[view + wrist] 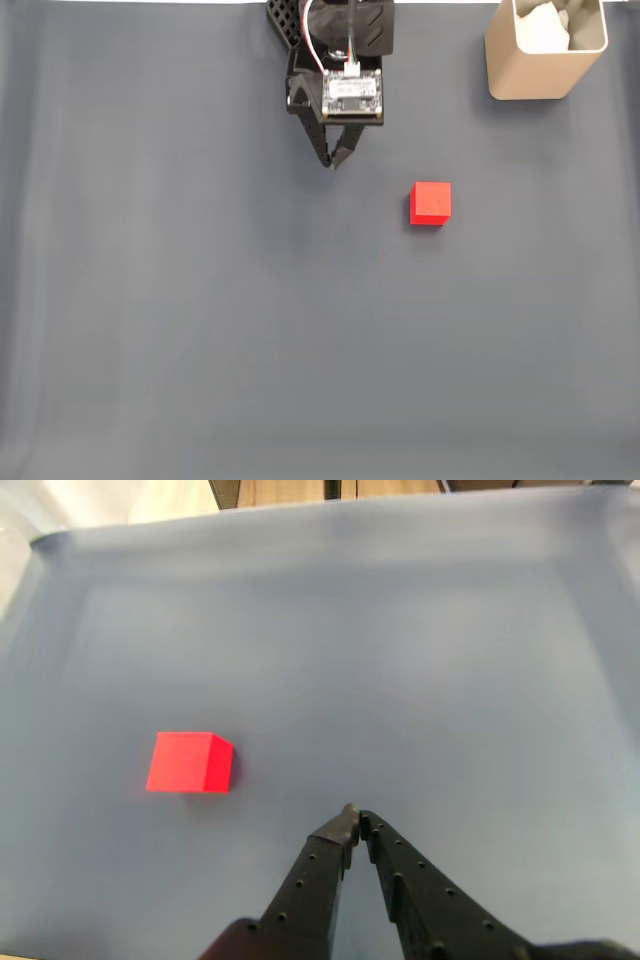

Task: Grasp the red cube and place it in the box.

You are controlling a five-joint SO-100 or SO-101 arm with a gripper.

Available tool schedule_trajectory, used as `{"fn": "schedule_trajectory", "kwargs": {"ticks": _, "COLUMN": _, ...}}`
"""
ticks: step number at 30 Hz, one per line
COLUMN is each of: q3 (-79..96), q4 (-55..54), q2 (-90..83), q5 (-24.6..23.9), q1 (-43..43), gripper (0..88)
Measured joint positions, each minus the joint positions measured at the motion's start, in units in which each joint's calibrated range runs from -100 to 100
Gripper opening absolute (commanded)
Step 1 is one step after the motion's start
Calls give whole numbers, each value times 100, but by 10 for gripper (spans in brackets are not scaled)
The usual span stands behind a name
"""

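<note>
my gripper [353, 815] reaches in from the bottom edge of the wrist view, its two black fingers pressed tip to tip with nothing between them. the red cube [189, 762] sits on the grey cloth [420, 680], off to the left of my fingertips and apart from them, with bare cloth between. in the fixed view my gripper [333, 160] points down the picture, the red cube [431, 203] lies to its lower right, and the box [543, 50], tan and open-topped, stands beyond the cube in the upper right corner, something pale inside it.
</note>
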Motion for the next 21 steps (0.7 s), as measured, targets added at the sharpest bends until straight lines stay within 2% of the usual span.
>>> {"fn": "schedule_trajectory", "kwargs": {"ticks": 10, "q3": -1494, "q4": -65, "q2": 909, "q5": -107, "q1": -135, "gripper": 2}}
{"fn": "schedule_trajectory", "kwargs": {"ticks": 21, "q3": -3898, "q4": 1365, "q2": 2461, "q5": -269, "q1": -714, "gripper": 2}}
